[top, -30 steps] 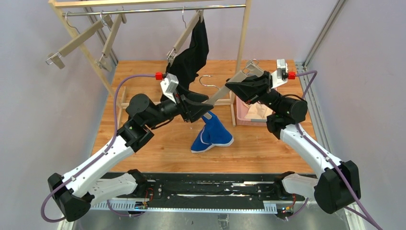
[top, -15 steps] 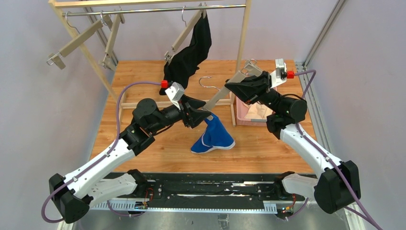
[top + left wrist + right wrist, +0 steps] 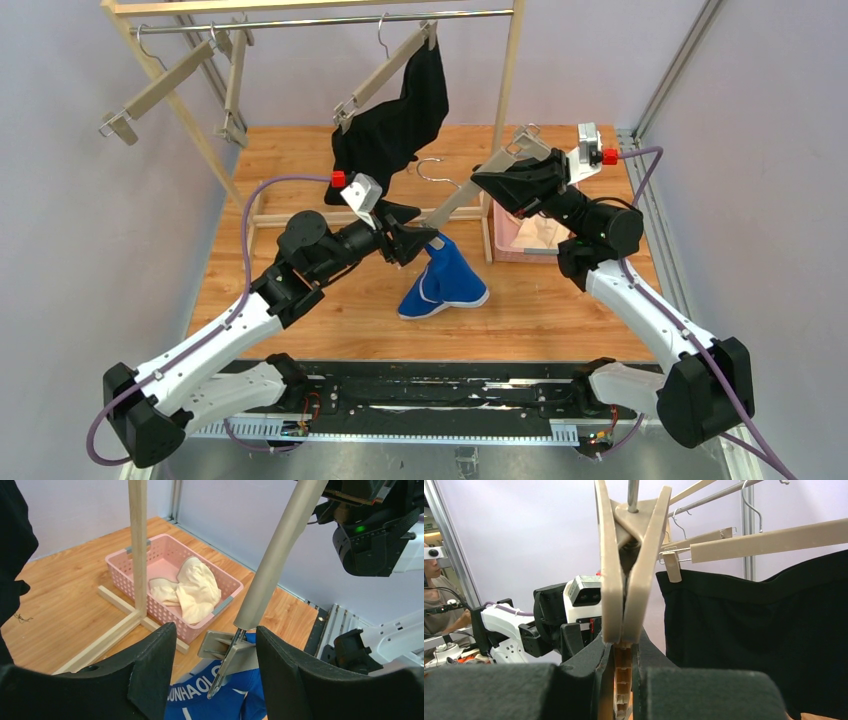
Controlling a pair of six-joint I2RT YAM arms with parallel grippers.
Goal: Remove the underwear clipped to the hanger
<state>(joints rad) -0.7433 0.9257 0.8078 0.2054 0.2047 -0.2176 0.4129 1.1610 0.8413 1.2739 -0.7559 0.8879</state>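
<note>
The blue underwear [image 3: 445, 285] with white lettering [image 3: 200, 697] hangs from the lower clip [image 3: 230, 652] of a grey-beige hanger [image 3: 462, 198] and is clear of the table. My left gripper [image 3: 428, 240] [image 3: 215, 635] is open, with one finger on each side of that clip. My right gripper [image 3: 492, 183] [image 3: 624, 650] is shut on the hanger's upper end [image 3: 626, 580]. The black underwear [image 3: 395, 130] [image 3: 764, 645] stays clipped to a hanger on the rack rail. The cream underwear [image 3: 192, 587] lies in the pink basket [image 3: 227, 600].
A wooden rack [image 3: 510, 90] with a metal rail stands at the back. Its post [image 3: 137, 545] and foot rise just left of the basket. Two bare hangers [image 3: 165, 85] dangle at the rail's left end. The pink basket [image 3: 500, 250] sits under my right arm.
My left gripper has moved slightly down at the blue underwear's clip and opened wider. The black underwear and its hanger have swung up and right. The right arm is still.
</note>
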